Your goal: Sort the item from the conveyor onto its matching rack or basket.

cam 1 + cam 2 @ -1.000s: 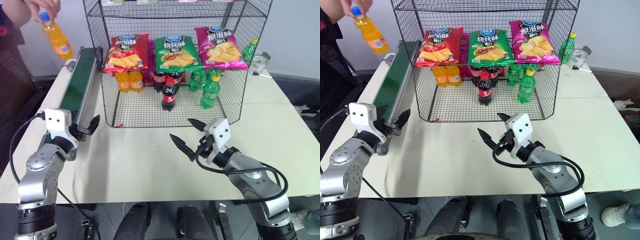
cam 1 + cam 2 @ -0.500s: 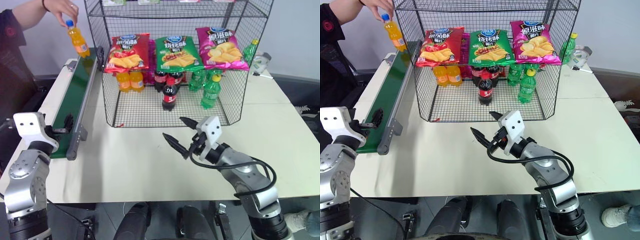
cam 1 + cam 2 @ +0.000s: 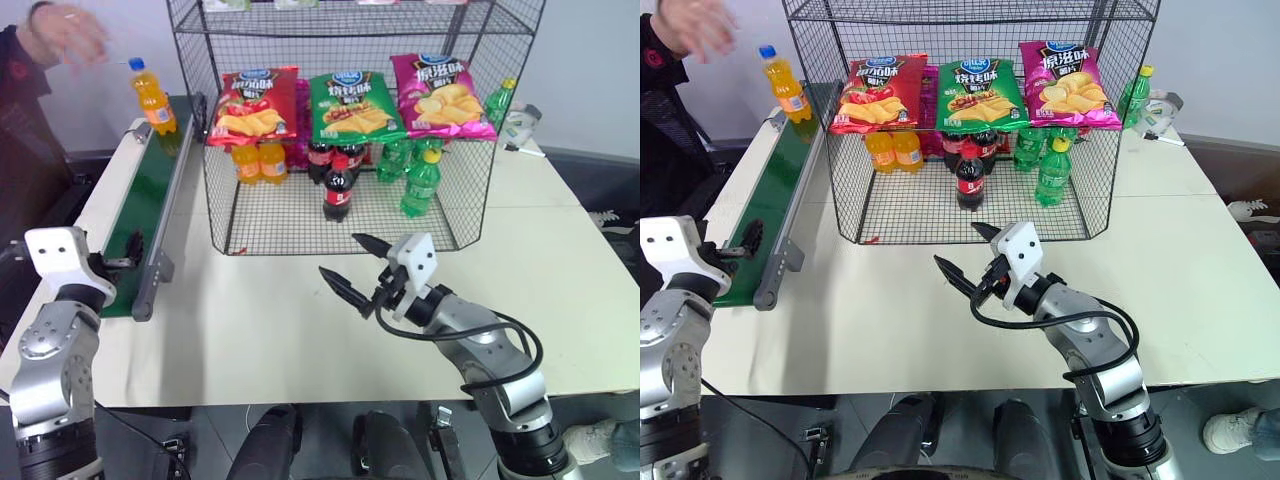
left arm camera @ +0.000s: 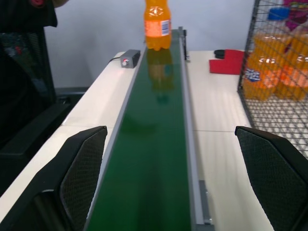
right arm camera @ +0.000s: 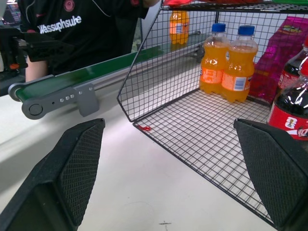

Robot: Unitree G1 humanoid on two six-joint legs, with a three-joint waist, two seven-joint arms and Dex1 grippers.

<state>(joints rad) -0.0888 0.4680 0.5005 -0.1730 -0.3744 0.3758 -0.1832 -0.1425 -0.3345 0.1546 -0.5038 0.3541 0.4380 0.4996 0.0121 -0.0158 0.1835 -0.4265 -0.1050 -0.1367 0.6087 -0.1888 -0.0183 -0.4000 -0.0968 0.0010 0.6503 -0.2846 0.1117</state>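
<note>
left gripper (image 4: 171, 187) open at conveyor (image 4: 154, 159) end, orange soda bottle (image 4: 157, 24) far end

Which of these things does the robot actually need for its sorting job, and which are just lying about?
Needed: orange soda bottle, green belt, wire rack.

Lying about: crisp bags, cola bottle, green bottles, red item.

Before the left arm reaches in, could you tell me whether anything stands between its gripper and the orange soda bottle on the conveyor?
Nothing visible does. The orange soda bottle stands upright at the far end of the conveyor, and the belt between it and the open left gripper is bare. The person's hand is up and off the bottle.
</note>
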